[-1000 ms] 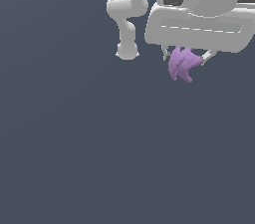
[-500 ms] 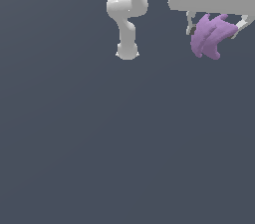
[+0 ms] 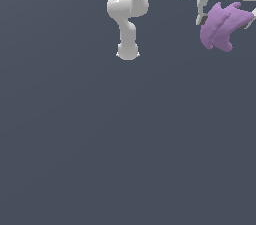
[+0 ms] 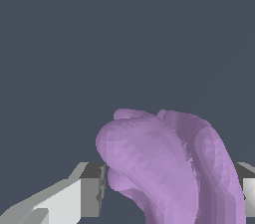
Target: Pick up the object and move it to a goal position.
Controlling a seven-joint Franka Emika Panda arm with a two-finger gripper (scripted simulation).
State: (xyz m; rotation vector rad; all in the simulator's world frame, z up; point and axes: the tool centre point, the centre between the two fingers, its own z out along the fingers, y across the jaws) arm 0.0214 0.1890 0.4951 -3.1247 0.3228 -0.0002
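The object [image 3: 222, 26] is a light-purple lumpy shape with stubby lobes, hanging off the floor near the upper edge on the exterior view's right. My white gripper [image 3: 225, 16] is shut on it, one finger showing at each side, with the white hand above them. In the wrist view the object [image 4: 169, 168] fills the space between the two fingers [image 4: 92, 188], and my gripper [image 4: 172, 190] grips it from both sides. The fingertips are only partly hidden behind the purple lobes.
The arm's white base and lower links [image 3: 128, 19] stand at the upper middle of the exterior view. A plain dark grey floor [image 3: 125, 144] spreads below everything.
The gripper has carried the object toward the exterior view's right and a little higher in the picture; the hand looms larger and is partly cut off by the edge.
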